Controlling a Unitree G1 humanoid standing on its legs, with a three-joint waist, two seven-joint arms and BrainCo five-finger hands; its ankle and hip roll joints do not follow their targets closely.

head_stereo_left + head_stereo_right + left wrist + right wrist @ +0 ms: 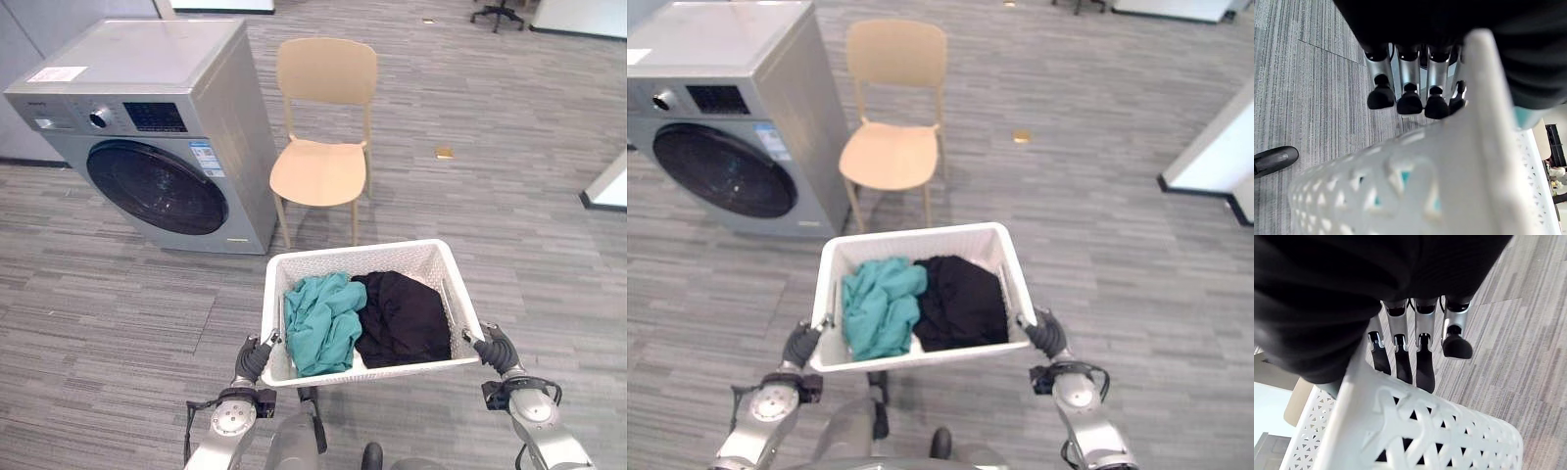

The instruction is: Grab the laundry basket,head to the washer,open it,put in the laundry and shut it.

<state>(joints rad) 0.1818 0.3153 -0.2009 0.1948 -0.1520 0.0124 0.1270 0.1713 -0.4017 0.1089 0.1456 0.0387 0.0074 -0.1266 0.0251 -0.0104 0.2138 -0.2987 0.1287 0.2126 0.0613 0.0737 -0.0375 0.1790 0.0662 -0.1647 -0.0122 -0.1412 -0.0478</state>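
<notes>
Carried the white laundry basket (333,264) in front of the body, lifted clear of the grey floor (98,313), with one hand on each short side. Had the left hand (253,359) at the basket's left rim and the right hand (495,350) at the right rim, both close to the near corners.

In the left wrist view, saw the fingers (1409,73) reaching down the outer side of the basket wall, bent at the tips and hooked close against the rim. In the right wrist view, saw the fingers (1425,328) in the same way: most of them passed behind the perforated white wall under the rim, one stood slightly apart from it with its dark tip free. Judged both hands closed on the basket; could not see either thumb.

Found two pieces of laundry inside: a teal cloth (323,318) in the left half and a black cloth (402,315) in the right half, touching in the middle.

Saw the grey washer (147,127) ahead to the left, well apart from the basket, with its round dark door (157,186) closed. Saw also a beige chair (323,166) just beside the washer on its right, beyond the basket.
</notes>
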